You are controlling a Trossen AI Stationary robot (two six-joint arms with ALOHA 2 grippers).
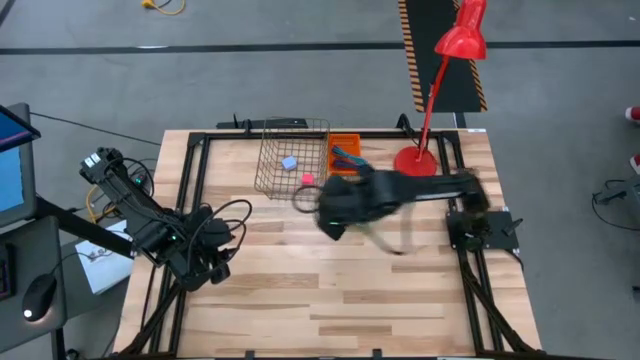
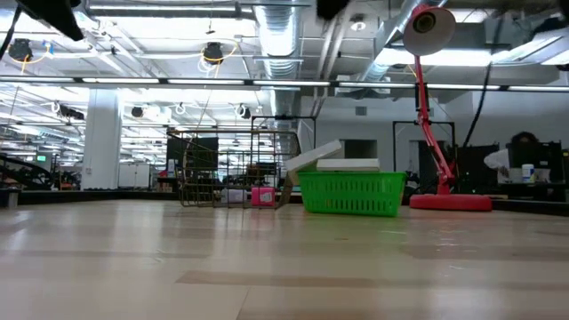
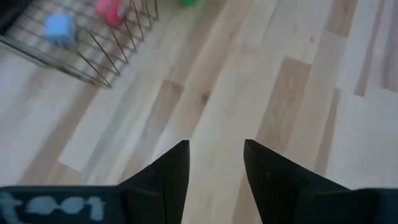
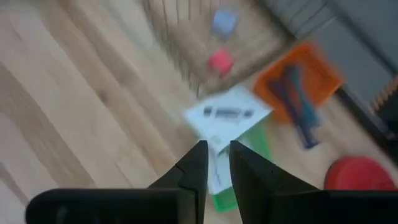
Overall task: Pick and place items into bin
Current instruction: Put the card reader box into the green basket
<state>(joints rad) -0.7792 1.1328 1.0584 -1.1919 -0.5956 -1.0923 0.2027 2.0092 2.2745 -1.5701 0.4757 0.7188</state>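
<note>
A green basket [image 2: 349, 194] holds flat white packets [image 4: 227, 115], one leaning on its rim [image 2: 311, 156]. My right gripper [image 4: 216, 163] hovers above them with a narrow gap and nothing between its fingers; the high view shows it as a blur [image 1: 332, 222]. A lilac-blue cube [image 1: 290, 162] and a pink cube [image 1: 307, 180] lie at the wire basket [image 1: 290, 150]. Pen-like sticks [image 4: 295, 93] lie in an orange tray [image 1: 345, 148]. My left gripper [image 3: 216, 163] waits open above bare wood at the table's left [image 1: 205, 272].
A red desk lamp stands on its round base [image 1: 415, 160] at the far right, its arm slanting over the table's far edge. Black frame rails [image 1: 195, 180] run along the table's sides. Bare wood [image 1: 340, 300] fills the near half.
</note>
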